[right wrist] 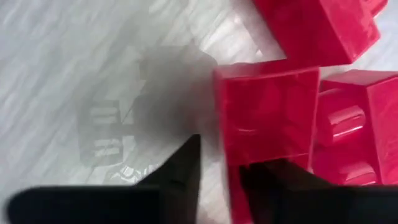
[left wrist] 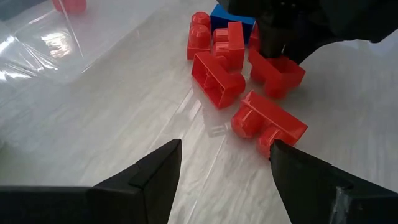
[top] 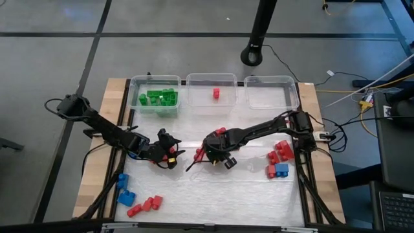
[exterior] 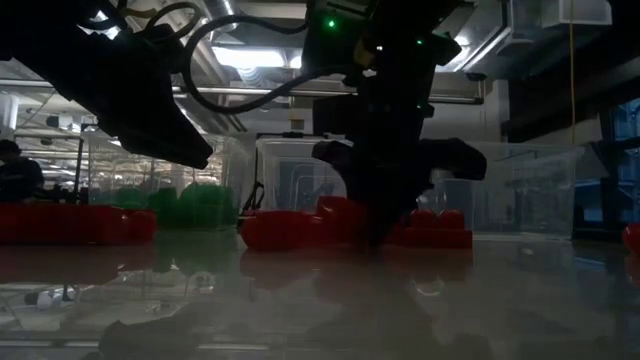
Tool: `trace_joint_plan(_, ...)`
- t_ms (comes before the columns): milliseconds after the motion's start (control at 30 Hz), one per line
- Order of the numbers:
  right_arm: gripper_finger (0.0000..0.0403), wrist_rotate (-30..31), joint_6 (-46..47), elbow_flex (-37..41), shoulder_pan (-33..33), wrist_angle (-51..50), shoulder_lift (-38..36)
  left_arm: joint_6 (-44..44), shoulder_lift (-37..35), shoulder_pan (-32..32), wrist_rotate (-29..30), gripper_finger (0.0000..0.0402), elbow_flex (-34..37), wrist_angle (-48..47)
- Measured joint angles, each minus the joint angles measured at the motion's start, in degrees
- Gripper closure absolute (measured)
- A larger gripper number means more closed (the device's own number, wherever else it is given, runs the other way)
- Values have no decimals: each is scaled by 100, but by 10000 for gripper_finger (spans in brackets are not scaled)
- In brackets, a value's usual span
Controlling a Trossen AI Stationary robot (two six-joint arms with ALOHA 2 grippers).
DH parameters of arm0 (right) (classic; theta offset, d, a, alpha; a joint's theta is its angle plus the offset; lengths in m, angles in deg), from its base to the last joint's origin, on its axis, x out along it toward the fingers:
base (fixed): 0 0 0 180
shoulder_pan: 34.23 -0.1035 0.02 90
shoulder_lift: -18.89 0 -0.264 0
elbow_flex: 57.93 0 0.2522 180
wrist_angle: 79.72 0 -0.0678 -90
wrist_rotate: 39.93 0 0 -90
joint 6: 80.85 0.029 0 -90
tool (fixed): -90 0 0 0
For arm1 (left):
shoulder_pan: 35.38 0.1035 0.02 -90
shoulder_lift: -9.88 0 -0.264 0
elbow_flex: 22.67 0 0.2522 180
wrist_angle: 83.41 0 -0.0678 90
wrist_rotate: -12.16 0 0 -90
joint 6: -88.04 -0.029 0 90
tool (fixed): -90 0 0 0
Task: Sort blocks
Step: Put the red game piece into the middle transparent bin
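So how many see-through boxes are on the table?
3, lined up along the table's far edge: the left bin holds green blocks, the middle bin one red block, the right bin looks empty.

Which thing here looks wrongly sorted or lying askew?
Nothing is wrongly sorted: the green blocks share one bin and a single red block sits in the next. In the left wrist view, one red brick lies tipped, hollow side showing.

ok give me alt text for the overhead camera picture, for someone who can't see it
Seen from above, the right pincer reaches down onto red blocks at the table's centre, while the left pincer waits open just beside it. Behind them three clear bins line the far edge: green blocks fill the left bin.
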Motion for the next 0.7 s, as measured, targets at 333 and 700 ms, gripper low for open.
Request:
trace_joint_plan(333,363,35,-21,-2,0,-407,-360,7,0,0,2,171,0,1)
trace_joint_plan(700,384,1449,-618,-4,296,-386,-2022,4,2,0,2,171,0,32)
